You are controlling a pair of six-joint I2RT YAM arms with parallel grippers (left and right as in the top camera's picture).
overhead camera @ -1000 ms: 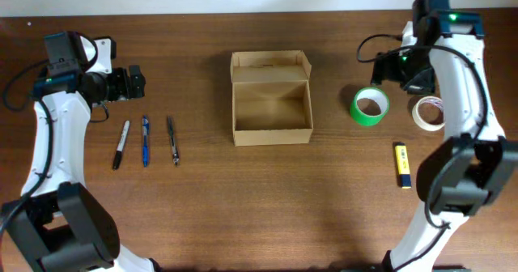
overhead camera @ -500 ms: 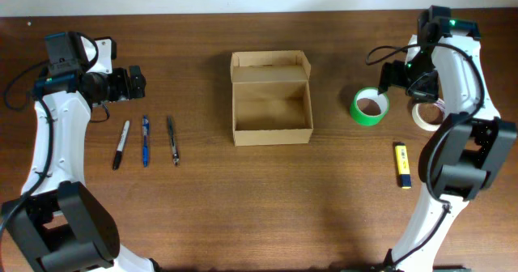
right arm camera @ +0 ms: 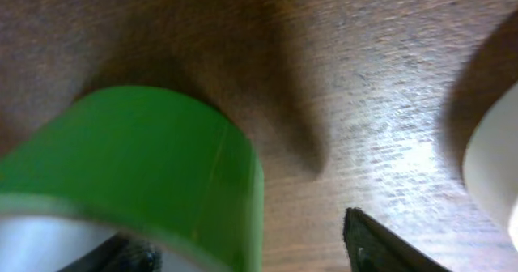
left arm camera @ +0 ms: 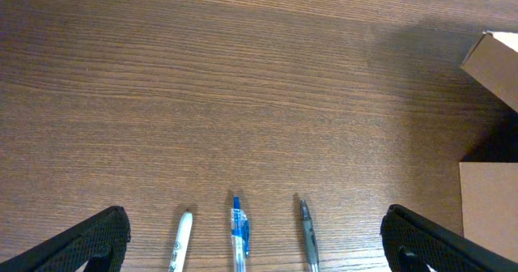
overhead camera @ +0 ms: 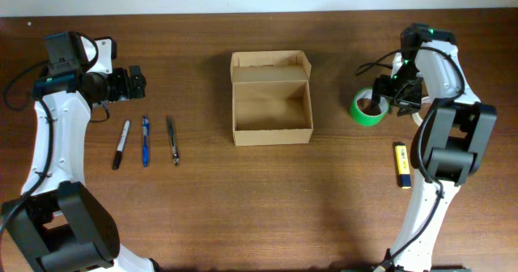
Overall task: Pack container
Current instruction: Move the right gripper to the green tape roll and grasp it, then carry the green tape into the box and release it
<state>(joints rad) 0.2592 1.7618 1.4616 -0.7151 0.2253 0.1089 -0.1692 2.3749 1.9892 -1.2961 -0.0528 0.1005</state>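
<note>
The container is a tan cardboard box, open and empty, with its flap lid folded back, at the table's middle. Its corner shows in the left wrist view. A green tape roll lies right of it. My right gripper is open and straddles the roll's right wall: one finger inside the ring, the other finger outside. My left gripper is open and empty at the far left, above three pens.
A black marker, a blue pen and a grey pen lie left of the box. A white tape roll sits just right of the green one, mostly behind the right arm. A yellow marker lies below them.
My right gripper has moved left and down from above the white roll onto the green roll's right wall. The left arm has not moved.
</note>
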